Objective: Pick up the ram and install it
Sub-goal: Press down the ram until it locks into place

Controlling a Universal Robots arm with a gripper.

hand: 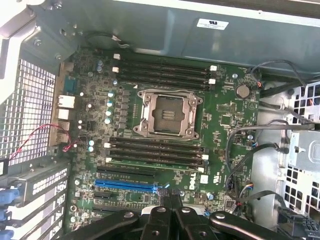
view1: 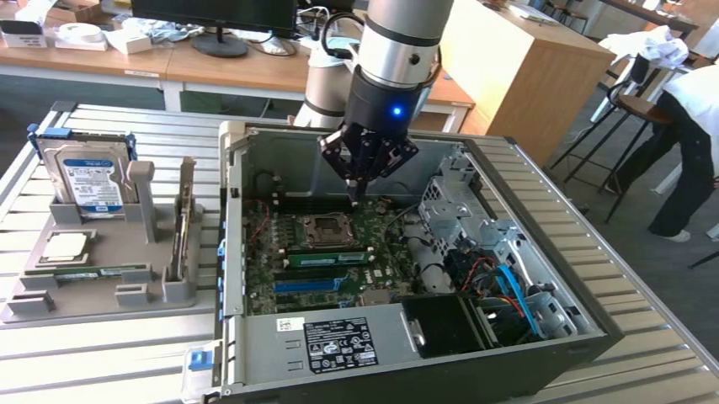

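End effector (view1: 356,195) hangs inside the open computer case (view1: 567,278), above the motherboard (hand: 165,150), fingers pressed together, holding nothing visible. In the wrist view its black fingers (hand: 167,220) meet near the blue expansion slot (hand: 125,184).

Ram: one long thin green stick (view1: 326,258) sits seated in a slot on the board, below the empty CPU socket (view1: 323,225) in the exterior view; looks installed already. A second green stick (view1: 96,273) lies flat in the grey holder tray (view1: 67,307) on the tabletop (view1: 113,353), at the exterior view's left of the case. Can't tell for sure which one is the task's ram; my guess is the seated one, since the arm is over the board with nothing in its grip.

Doing this step well, as I judge it: press evenly along the stick's top edge, straight down, until the white latches at the slot ends (hand: 205,157) snap in.

Materials: board is green, densely populated, with small cylindrical capacitors. Memory slots are long, black, narrow. Socket frame is bare metal, square. Case is dull grey sheet steel, perforated at one side. Tabletop is ribbed metal slats. Hard drive (view1: 87,172) stands upright in the holder.
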